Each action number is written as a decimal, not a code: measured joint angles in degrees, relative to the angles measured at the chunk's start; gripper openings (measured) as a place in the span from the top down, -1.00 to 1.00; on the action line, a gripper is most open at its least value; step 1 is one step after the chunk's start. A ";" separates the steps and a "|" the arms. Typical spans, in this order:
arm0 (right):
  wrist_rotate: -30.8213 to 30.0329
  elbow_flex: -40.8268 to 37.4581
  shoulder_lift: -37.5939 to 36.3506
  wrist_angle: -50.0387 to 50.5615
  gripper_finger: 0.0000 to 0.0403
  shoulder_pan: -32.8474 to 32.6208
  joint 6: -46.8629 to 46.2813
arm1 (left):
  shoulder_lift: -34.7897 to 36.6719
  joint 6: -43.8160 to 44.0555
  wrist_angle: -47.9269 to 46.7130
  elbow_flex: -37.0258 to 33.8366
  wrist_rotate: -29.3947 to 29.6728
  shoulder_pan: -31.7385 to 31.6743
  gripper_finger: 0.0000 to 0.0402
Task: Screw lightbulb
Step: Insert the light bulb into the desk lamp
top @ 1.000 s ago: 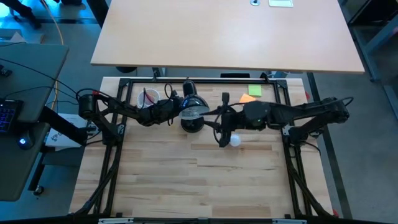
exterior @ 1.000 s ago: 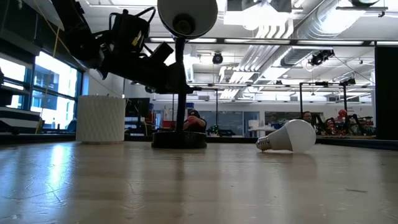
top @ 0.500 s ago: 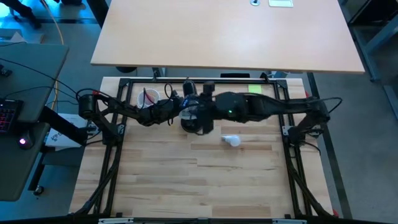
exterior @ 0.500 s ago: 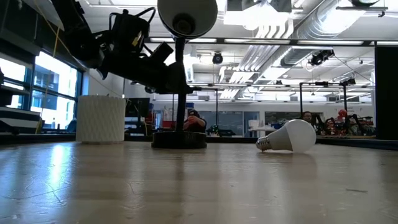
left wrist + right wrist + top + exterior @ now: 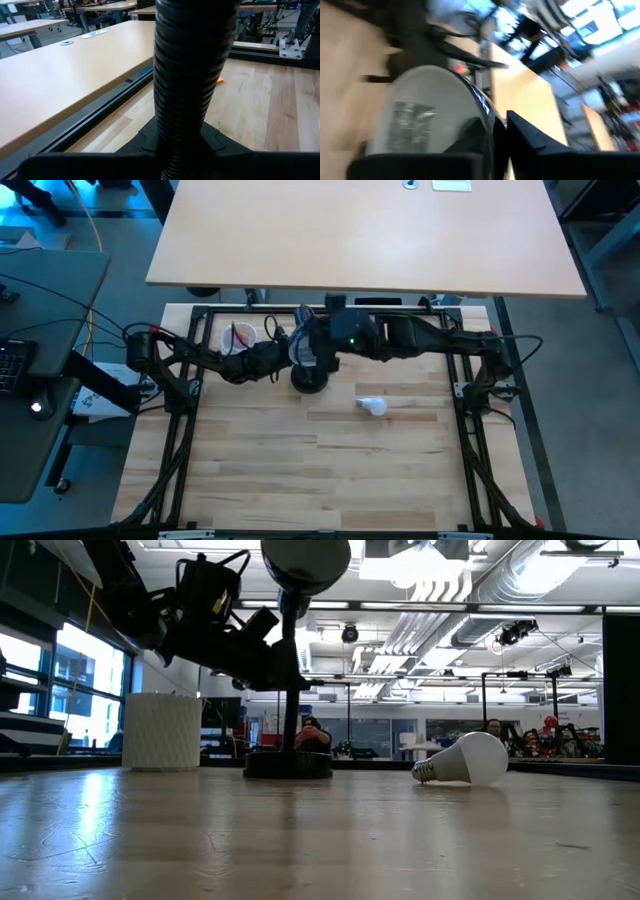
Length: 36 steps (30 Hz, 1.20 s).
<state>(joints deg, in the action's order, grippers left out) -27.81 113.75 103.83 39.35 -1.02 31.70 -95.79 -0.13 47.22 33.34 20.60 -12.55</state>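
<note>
Two dark arms meet at the black desk lamp [image 5: 309, 376] near the back of the table [image 5: 330, 470]. From the high view, the left tool [image 5: 281, 356] sits against the lamp's stem, and the left wrist view shows the ribbed black neck [image 5: 192, 85] rising right in front of that camera, with the tool's own dark fingers beneath; the left tool is closed narrow on this neck. From the other side, the right tool [image 5: 312, 345] is up at the lamp's head, and the right wrist view shows the pale round shade [image 5: 432, 120] just past its dark fingers [image 5: 535, 137], which stand close together on the shade's rim, pinching it. In the low view the lamp's shade [image 5: 305, 560] is at the top edge above the thin stem. The lightbulb [image 5: 373, 406] lies on its side on the bare table, well apart from both tools, to the right of the lamp base; the low view shows its silvery screw end pointing towards the lamp [image 5: 466, 760]. One white ribbed cup [image 5: 161, 730] stands left of the lamp
</note>
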 joint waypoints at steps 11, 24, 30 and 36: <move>-5.14 -0.22 0.31 -2.42 0.89 -1.98 -7.90 | -0.11 3.67 2.58 -0.15 12.09 4.42 0.74; -4.66 -0.26 0.31 -0.48 0.89 -5.66 2.61 | -1.27 5.80 4.37 -0.04 16.79 5.26 0.74; -3.81 -0.31 0.31 0.07 0.89 -7.36 9.26 | -1.71 5.83 5.07 0.33 17.02 5.21 0.74; -7.24 -0.37 0.33 -0.13 0.83 -8.44 9.60 | -2.19 5.85 5.14 1.10 16.35 5.15 0.74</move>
<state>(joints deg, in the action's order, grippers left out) -35.04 113.38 104.16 39.22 -9.47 41.31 -97.97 5.73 52.36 34.44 36.95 -7.40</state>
